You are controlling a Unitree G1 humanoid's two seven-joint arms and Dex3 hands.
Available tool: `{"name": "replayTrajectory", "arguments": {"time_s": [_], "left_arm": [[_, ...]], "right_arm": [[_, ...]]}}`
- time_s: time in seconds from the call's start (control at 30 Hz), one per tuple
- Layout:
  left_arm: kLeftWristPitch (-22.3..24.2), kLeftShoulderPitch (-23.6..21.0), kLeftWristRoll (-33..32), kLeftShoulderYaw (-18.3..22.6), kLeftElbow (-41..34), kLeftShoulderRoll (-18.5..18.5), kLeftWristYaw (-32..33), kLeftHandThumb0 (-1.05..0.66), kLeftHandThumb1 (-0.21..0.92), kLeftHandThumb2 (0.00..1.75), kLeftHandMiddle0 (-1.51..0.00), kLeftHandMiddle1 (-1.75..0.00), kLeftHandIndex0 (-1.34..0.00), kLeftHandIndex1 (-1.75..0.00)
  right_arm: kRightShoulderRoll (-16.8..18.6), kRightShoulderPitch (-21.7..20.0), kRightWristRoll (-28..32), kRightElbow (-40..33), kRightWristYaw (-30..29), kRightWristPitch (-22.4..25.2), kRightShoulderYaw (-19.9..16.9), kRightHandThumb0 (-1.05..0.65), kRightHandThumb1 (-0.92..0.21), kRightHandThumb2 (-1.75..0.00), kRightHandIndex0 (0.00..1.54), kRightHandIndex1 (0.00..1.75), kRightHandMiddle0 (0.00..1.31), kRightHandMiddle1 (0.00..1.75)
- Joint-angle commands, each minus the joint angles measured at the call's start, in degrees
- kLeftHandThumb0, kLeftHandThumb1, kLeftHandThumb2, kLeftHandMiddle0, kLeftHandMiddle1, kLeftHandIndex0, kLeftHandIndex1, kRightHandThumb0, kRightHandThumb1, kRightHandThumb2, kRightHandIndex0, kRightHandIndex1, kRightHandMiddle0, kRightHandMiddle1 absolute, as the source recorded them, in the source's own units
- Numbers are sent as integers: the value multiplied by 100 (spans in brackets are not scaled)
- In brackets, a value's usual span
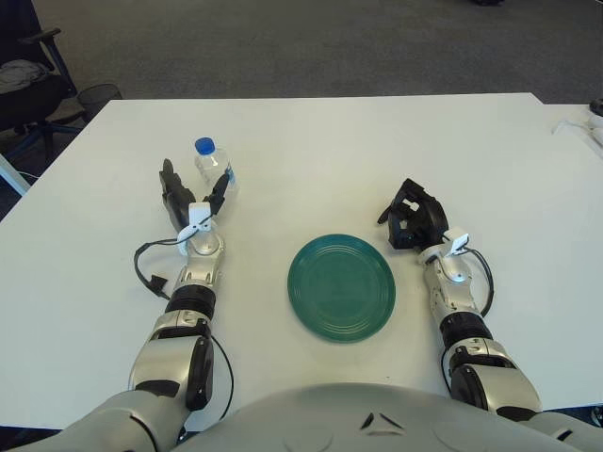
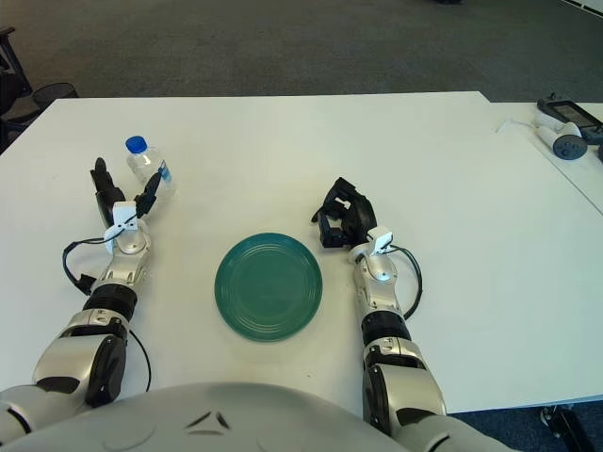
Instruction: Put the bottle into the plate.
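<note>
A clear plastic bottle (image 1: 213,166) with a blue cap stands upright on the white table, left of centre. My left hand (image 1: 191,193) is just in front of it, fingers spread, the thumb in front of the bottle's lower part and the others left of it, not closed on it. A dark green plate (image 1: 341,286) lies on the table in front of me, between my arms. My right hand (image 1: 412,216) shows to the right of the plate, fingers curled and holding nothing.
The white table (image 1: 311,132) extends far back and to both sides. A grey device with a cable (image 2: 563,127) lies on a neighbouring table at the far right. An office chair (image 1: 28,75) stands beyond the table's left corner.
</note>
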Motion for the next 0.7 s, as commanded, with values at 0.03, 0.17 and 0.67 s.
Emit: {"name": "replayTrajectory", "arguments": {"time_s": [0.03, 0.17, 0.67], "left_arm": [[-54, -154, 115, -28, 159, 94, 229, -105, 86, 8, 0, -26, 0, -29], [-115, -225, 131, -40, 312, 129, 334, -105, 86, 7, 0, -30, 0, -31], [-266, -448, 83, -88, 774, 228, 364, -105, 86, 7, 0, -32, 0, -31]], "right_arm": [[259, 878, 93, 639, -15, 699, 35, 0, -13, -139, 90, 128, 61, 175], [252, 890, 105, 595, -18, 747, 55, 0, -13, -138, 90, 127, 61, 175], [277, 912, 112, 481, -86, 859, 82, 0, -12, -140, 90, 129, 63, 175]]}}
